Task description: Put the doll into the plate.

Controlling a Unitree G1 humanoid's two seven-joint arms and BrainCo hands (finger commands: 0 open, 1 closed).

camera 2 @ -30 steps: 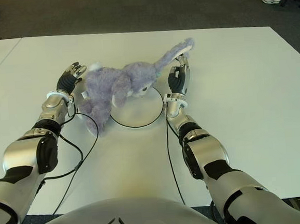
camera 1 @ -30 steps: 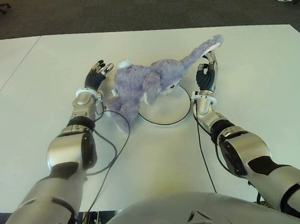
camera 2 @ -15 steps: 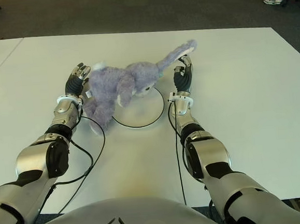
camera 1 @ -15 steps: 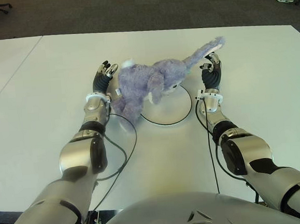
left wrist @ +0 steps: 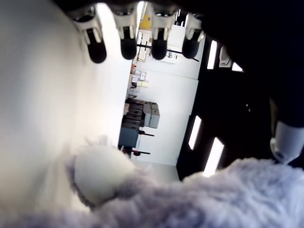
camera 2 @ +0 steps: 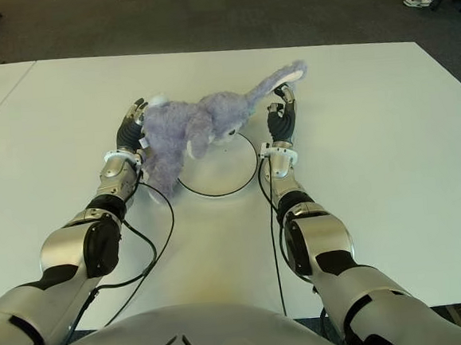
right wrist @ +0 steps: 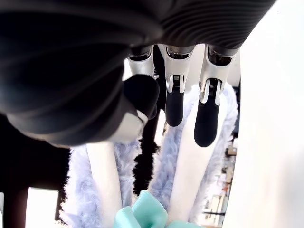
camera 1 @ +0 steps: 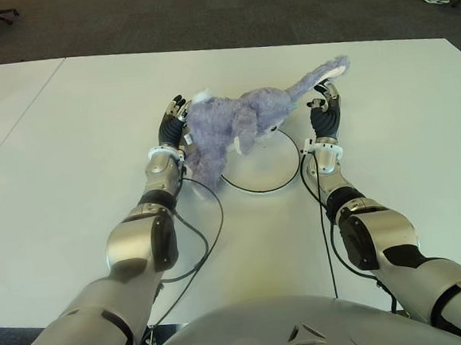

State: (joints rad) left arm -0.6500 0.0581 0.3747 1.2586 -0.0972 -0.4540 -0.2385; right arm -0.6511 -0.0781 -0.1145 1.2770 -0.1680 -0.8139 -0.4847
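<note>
Flanking the purple plush rabbit (camera 1: 235, 124), both hands seem set to scoop it toward the white plate (camera 1: 264, 171). The left hand (camera 1: 172, 131) presses against the rabbit's rump, fingers (left wrist: 128, 47) extended and holding nothing; the right hand (camera 1: 323, 115) stands just beside the long ear, fingers (right wrist: 174, 104) partly curled, also gripping nothing. The rabbit lies half over the plate's far-left rim, its body partly on the white surface (camera 1: 385, 104). I'd judge placement unfinished: next, the hands must close in together and shift the toy fully onto the plate.
</note>
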